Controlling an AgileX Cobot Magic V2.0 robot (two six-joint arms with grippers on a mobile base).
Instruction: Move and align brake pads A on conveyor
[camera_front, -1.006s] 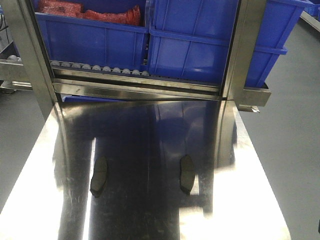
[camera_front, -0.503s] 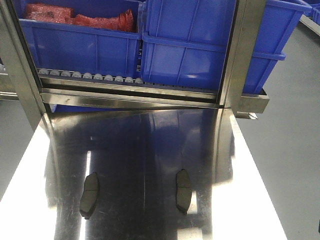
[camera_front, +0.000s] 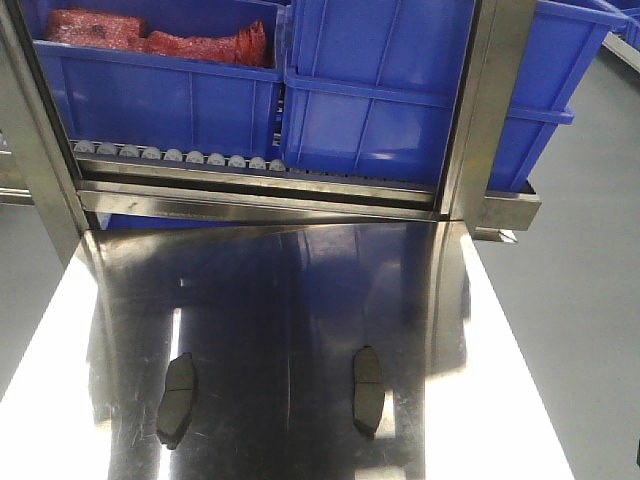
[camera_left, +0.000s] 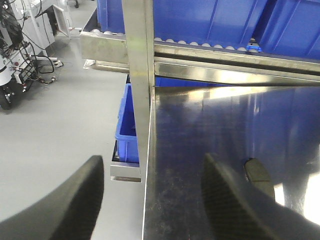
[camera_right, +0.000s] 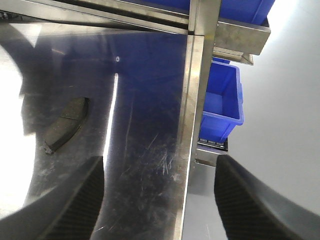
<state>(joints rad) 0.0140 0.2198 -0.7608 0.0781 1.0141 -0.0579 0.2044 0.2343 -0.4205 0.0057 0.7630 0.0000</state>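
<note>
Two dark-grey brake pads lie flat on the shiny steel table (camera_front: 300, 300), both lengthwise, one at the left (camera_front: 175, 398) and one at the right (camera_front: 367, 390). The conveyor is at the table's far end. My left gripper (camera_left: 152, 205) is open over the table's left edge, and the left pad (camera_left: 259, 175) peeks out past its right finger. Over the table's right edge my right gripper (camera_right: 162, 205) is also open, with the right pad (camera_right: 65, 124) ahead and to the left of it. Nothing sits between either pair of fingers. Neither gripper shows in the front view.
A roller rack (camera_front: 180, 157) with blue bins (camera_front: 380, 90) stands at the table's far end, and the left bin holds red packets (camera_front: 160, 35). Steel uprights (camera_front: 490, 110) flank it. Small blue bins hang below the table's sides (camera_left: 127, 130) (camera_right: 222, 107). Grey floor lies on both sides.
The front view has shifted: the pads and the rack now sit lower in the frame and the rack looks straighter. The pads keep their places on the table.
</note>
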